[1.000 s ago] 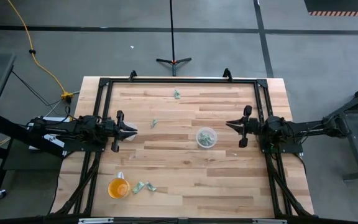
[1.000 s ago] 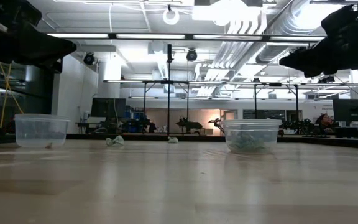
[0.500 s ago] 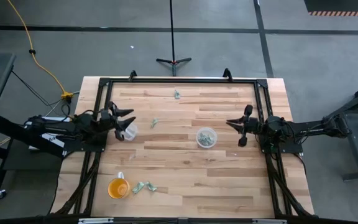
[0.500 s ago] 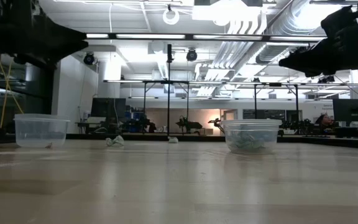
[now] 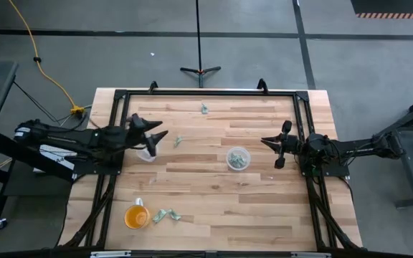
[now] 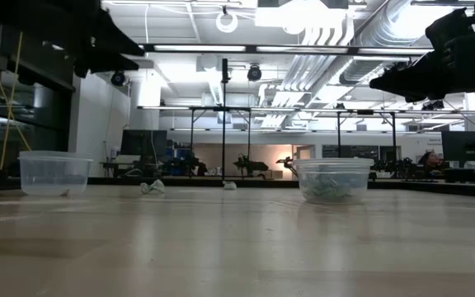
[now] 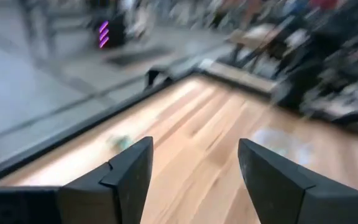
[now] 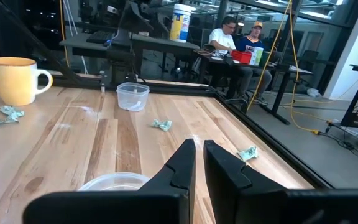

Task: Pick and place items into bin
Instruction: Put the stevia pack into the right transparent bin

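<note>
Small pale green scraps lie on the wooden table: one (image 5: 203, 108) near the far edge, one (image 5: 178, 141) left of centre, a pair (image 5: 165, 215) beside the orange cup (image 5: 136, 216). A clear bin (image 5: 238, 158) at mid-table holds several scraps. A second clear bin (image 5: 146, 153) stands at the left. My left gripper (image 5: 158, 140) hovers open just beyond that left bin, high above the table, with nothing between its fingers (image 7: 129, 177). My right gripper (image 5: 267, 142) hangs shut to the right of the mid-table bin, holding nothing.
A black frame (image 5: 206, 92) runs along the table's far and side edges. In the right wrist view the far-edge scrap (image 8: 247, 152) lies near the far rail. People sit at desks in the room beyond. Bare wood stretches between the two bins and toward the near edge.
My left gripper has opened above the left clear bin. It has then risen and swung a little toward the table's far edge and the scrap left of centre. My right gripper has kept still and shut.
</note>
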Robot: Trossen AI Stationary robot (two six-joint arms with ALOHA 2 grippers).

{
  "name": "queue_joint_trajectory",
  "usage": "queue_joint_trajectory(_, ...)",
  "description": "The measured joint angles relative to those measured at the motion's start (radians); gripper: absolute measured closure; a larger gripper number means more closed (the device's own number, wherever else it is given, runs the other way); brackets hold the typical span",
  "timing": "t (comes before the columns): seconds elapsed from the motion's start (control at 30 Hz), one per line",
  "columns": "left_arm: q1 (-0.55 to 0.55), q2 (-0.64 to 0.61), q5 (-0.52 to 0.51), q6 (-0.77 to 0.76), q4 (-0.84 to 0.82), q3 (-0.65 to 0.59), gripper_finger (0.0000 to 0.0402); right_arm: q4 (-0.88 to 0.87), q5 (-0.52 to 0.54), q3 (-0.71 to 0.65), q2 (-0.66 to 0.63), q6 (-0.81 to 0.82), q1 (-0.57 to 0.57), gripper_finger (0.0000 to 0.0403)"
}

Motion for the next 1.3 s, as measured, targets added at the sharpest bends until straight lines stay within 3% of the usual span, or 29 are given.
queue_joint_trajectory(0.1, 0.0, 0.112, -0.024, -0.067, -0.112, 0.084, 0.0143, 0.0, 0.0, 0.0, 0.0, 0.0, 0.0, 0.0379)
queue_joint_trajectory(0.37, 0.0, 0.376, -0.023, -0.023, -0.119, 0.171, 0.0144, -0.002, -0.001, 0.0, 0.0, 0.023, 0.0, 0.0382)
queue_joint_trajectory(0.53, 0.002, 0.524, -0.036, 0.014, 0.039, 0.188, 0.0148, -0.003, -0.001, 0.0, 0.0, 0.046, 0.0, 0.0384)
queue_joint_trajectory(0.7, 0.017, 0.627, -0.247, 0.11, 0.262, 0.192, 0.0149, -0.013, -0.002, 0.0, 0.0, 0.063, 0.0, 0.0382)
queue_joint_trajectory(0.8, 0.03, 0.668, -0.271, 0.07, 0.323, 0.192, 0.0149, -0.024, -0.002, 0.0, 0.0, 0.063, 0.0, 0.0385)
queue_joint_trajectory(0.93, 0.116, 0.687, -0.098, 0.015, 0.306, 0.2, 0.015, -0.033, -0.002, 0.0, 0.0, 0.064, 0.0, 0.0386)
queue_joint_trajectory(1.1, 0.275, 0.689, 0.188, -0.201, 0.063, 0.265, 0.0153, -0.034, -0.007, 0.0, 0.0, 0.064, 0.0, 0.0382)
queue_joint_trajectory(1.3, 0.357, 0.689, 0.349, -0.327, -0.139, 0.301, 0.0153, -0.047, -0.006, 0.0, 0.0, 0.064, 0.0, 0.0386)
